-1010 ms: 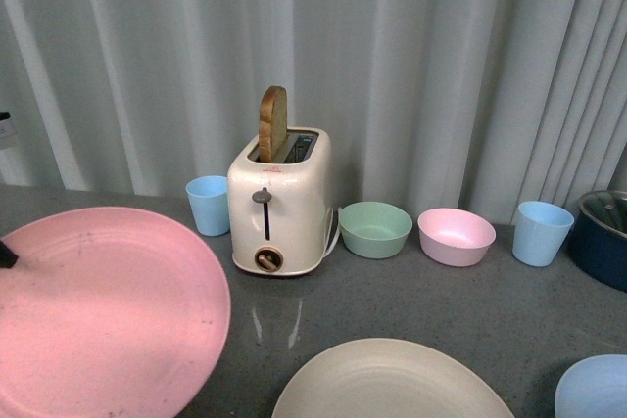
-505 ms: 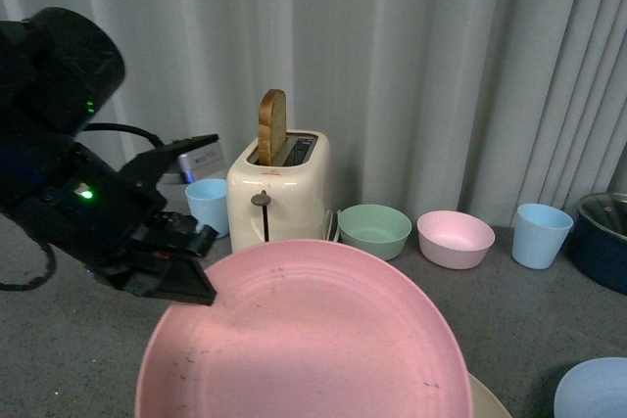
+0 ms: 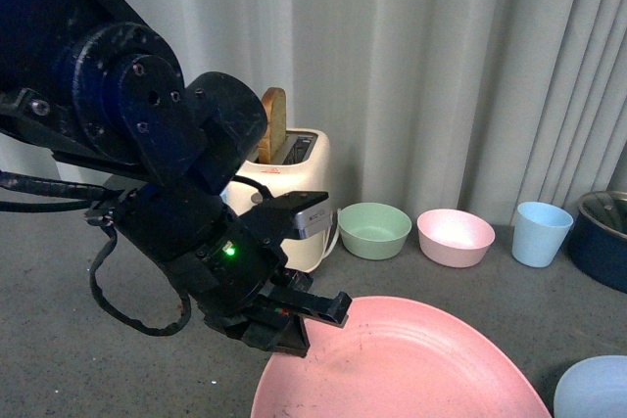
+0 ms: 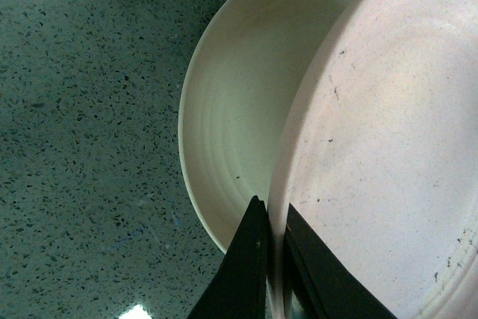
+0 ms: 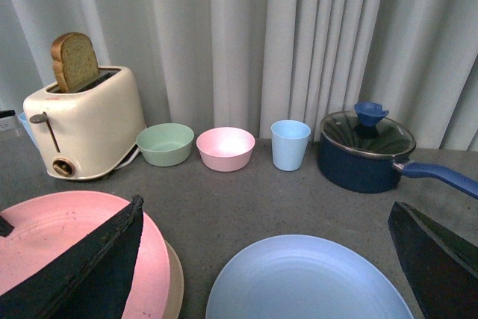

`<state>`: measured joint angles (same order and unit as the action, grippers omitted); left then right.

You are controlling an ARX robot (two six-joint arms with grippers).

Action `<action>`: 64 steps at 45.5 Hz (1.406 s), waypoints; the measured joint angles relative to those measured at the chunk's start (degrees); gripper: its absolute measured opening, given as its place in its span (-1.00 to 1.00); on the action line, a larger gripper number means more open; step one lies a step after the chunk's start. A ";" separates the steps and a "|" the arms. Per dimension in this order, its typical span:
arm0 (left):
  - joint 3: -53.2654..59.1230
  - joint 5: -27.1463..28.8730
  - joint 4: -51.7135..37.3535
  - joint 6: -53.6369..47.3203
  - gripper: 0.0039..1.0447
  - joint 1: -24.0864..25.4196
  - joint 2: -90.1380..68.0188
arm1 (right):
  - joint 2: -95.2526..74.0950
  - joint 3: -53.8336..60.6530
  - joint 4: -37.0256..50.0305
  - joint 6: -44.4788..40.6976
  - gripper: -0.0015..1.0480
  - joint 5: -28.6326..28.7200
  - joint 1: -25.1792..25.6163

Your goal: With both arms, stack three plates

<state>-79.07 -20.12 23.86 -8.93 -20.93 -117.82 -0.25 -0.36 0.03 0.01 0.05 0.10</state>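
Left gripper (image 3: 313, 315) clamped on pink plate (image 3: 411, 369) rim

Left gripper (image 4: 270, 211): jaws pressed together on the rim of the pink plate (image 4: 388, 147), one jaw on each face of the rim. The plate is tilted and lies over the cream plate (image 4: 231, 125), covering most of it. One crescent of the cream plate shows on the gripper's side. Contact between the two plates cannot be confirmed.

Right gripper (image 5: 265, 211): jaws spread wide, gripping nothing, above the countertop (image 3: 49, 359). The blue plate (image 5: 306, 282) lies flat on the countertop below the gap between the jaws.

Plate positions: all three plates are along the near edge of the countertop. The pink plate (image 5: 52, 237) and the cream plate (image 5: 174, 274) are at the middle of that edge. The blue plate (image 3: 593, 389) is at the near right corner, apart from the other two.

Other items: a row stands along the far edge, in front of the curtain (image 3: 441, 66). From left to right:
- toaster (image 3: 309, 159) with a slice of bread (image 3: 274, 110) upright in one slot
- green bowl (image 3: 375, 229)
- pink bowl (image 3: 456, 236)
- blue cup (image 3: 542, 233)
- dark blue pot (image 5: 366, 151) with a glass lid
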 joint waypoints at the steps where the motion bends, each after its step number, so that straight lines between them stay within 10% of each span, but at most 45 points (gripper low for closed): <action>1: -0.35 0.07 -0.02 0.04 -0.94 -0.20 -0.46 | 0.00 0.00 0.00 0.00 0.86 0.00 0.00; 51: -7.76 4.17 0.94 -1.33 -0.94 -0.35 -9.05 | 0.00 0.00 0.00 0.00 0.86 0.00 0.00; 64: -7.87 4.48 1.20 -1.55 -0.09 0.07 -9.14 | 0.00 0.00 0.00 0.00 0.86 0.02 0.00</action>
<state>-86.94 -15.64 25.06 -10.48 -20.86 -126.96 -0.25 -0.36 0.03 0.01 0.08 0.10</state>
